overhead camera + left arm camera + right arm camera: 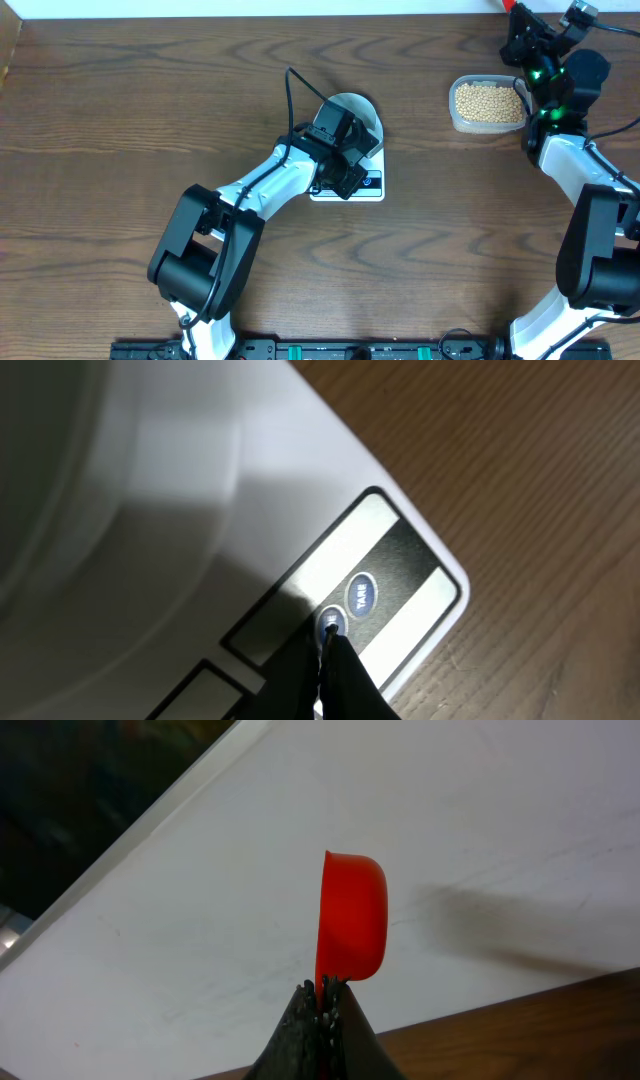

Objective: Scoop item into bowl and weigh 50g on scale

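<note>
Beans: loose, light, roll freely; lie in clear container, upper right. Take with red scoop, held by clenched right gripper. Left gripper clenched, empty, at scale button. Bowl on scale, centre.

One word reads clearly: "TARE", in pale capitals on the round blue button set in the dark strip along the front of the scale, seen in the left wrist view. The lettering runs sideways there. Just beside it sits a second round blue button. Its marking is half hidden under the closed tips of the left hand, and I cannot make it out. From overhead the scale's front panel is only a dark patch, too small to read.
</note>
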{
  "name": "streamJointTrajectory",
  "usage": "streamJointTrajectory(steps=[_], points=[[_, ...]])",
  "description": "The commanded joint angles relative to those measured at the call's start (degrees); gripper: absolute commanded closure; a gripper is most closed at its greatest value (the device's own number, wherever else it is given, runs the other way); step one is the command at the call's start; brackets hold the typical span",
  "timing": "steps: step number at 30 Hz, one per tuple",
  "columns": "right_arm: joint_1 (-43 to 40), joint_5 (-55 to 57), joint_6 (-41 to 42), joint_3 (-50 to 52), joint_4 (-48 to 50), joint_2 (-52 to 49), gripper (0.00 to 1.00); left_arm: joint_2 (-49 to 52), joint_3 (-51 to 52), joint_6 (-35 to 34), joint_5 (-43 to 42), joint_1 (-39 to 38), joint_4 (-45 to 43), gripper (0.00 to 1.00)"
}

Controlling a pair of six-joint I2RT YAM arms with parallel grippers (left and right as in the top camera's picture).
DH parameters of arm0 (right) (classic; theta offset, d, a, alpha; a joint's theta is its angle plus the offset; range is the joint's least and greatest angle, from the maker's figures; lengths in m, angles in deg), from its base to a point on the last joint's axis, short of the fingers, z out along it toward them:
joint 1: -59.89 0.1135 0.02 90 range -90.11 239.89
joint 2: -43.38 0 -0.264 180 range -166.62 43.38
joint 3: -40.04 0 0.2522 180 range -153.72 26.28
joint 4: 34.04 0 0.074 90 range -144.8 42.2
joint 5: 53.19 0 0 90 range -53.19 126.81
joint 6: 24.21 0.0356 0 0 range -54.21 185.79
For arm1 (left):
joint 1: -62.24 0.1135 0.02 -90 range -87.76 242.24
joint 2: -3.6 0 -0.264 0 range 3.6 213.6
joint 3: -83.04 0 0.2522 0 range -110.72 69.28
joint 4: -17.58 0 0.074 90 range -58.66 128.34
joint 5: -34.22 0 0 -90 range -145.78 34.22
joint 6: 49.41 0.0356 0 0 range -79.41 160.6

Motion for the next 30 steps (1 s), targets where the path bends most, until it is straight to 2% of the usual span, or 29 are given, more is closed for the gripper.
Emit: streamJointTrajectory(steps=[1,30], points=[[-0.1,-0.4,-0.9,-1.1,-0.3,0.2,0.99,1.1,0.7,-0.3,0.4,1.1,0.1,0.93],[-0.1,-0.4,-2.2,-1.1,-1.1,0.2,0.99,1.9,0.7,-0.1,-4.8,1.4,-0.3,0.93]])
